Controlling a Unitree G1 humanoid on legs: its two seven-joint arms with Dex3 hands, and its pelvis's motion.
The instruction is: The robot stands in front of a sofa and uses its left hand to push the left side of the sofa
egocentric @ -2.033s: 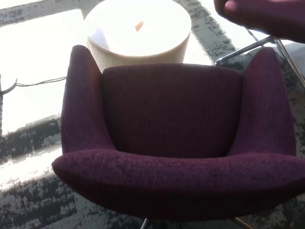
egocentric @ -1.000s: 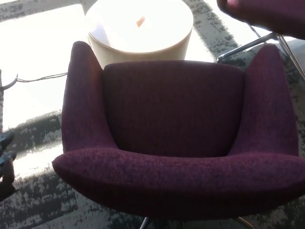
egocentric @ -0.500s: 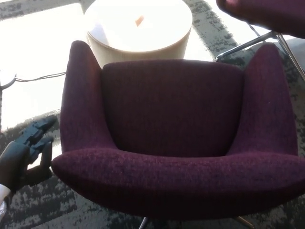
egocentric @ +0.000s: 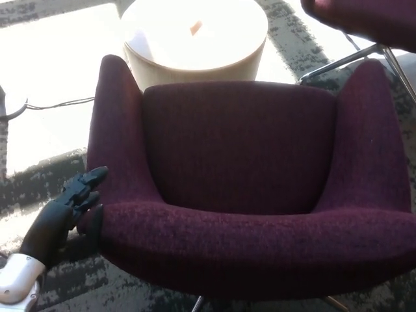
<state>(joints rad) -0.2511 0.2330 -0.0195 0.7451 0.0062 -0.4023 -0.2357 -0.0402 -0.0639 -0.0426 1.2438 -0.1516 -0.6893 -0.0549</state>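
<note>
A dark purple upholstered sofa chair (egocentric: pixel 240 169) fills most of the head view, its backrest nearest me and its seat facing away. My left hand (egocentric: pixel 68 211) comes in from the lower left, black, with its fingers spread open. The fingers (egocentric: pixel 88 185) lie against the outer side of the sofa's left armrest (egocentric: pixel 114 130), near the corner where it meets the backrest. The hand holds nothing. My right hand does not show.
A round cream side table (egocentric: pixel 195 39) stands just beyond the sofa. A second purple chair (egocentric: pixel 370 19) on metal legs (egocentric: pixel 351 58) is at the top right. A dark cable (egocentric: pixel 55 104) runs across the sunlit floor at the left, over patterned grey carpet (egocentric: pixel 45 175).
My left hand has risen from the lower left edge and moved right, coming up against the sofa's left side. The picture has shifted slightly.
</note>
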